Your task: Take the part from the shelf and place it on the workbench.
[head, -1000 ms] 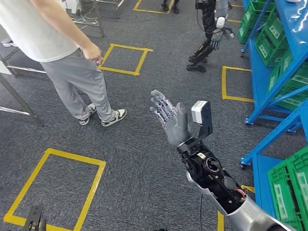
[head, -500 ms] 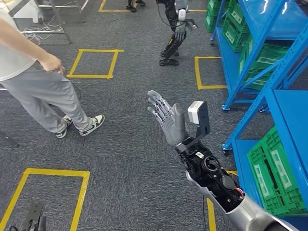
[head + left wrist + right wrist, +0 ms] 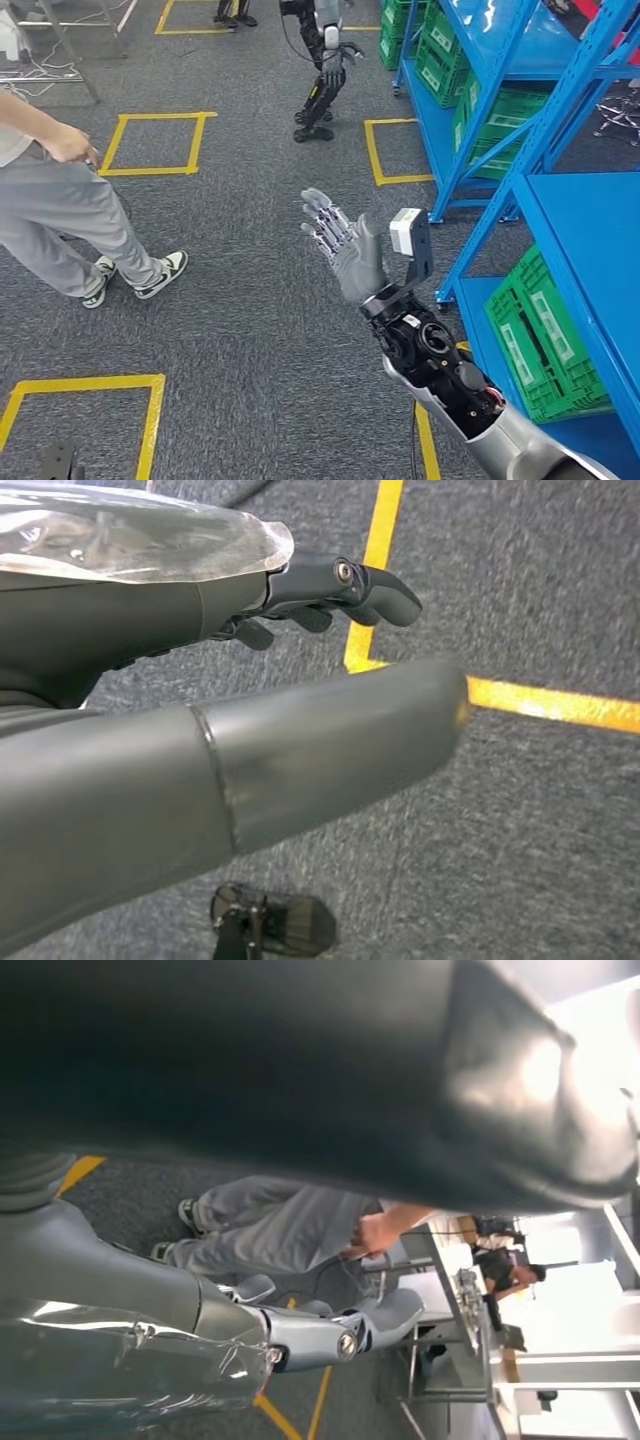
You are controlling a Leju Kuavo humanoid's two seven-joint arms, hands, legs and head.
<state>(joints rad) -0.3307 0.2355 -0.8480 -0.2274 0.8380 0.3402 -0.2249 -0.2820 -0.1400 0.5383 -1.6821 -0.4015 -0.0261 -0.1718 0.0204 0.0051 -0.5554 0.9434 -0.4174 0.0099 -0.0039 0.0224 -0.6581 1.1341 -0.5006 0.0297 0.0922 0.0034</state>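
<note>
My right hand (image 3: 343, 245) is raised in front of me over the grey carpet, fingers spread, holding nothing. In the right wrist view its thick thumb (image 3: 377, 1070) and pale fingers (image 3: 332, 1335) are also bare. My left hand (image 3: 324, 585) hangs low over the floor with its fingers stretched out and nothing in them. The blue shelf (image 3: 581, 240) stands to the right of my right hand. A green crate (image 3: 543, 340) lies on its low level. I cannot tell the part from anything in these views.
A person (image 3: 68, 220) in grey trousers stands at the left. Another robot (image 3: 321, 60) stands at the far middle, beside more green crates (image 3: 494, 115) on a further shelf. Yellow floor squares (image 3: 155, 140) mark the carpet.
The camera has turned right: the person and floor marks slid left and the blue shelf fills more of the right side. My right hand stays raised and open.
</note>
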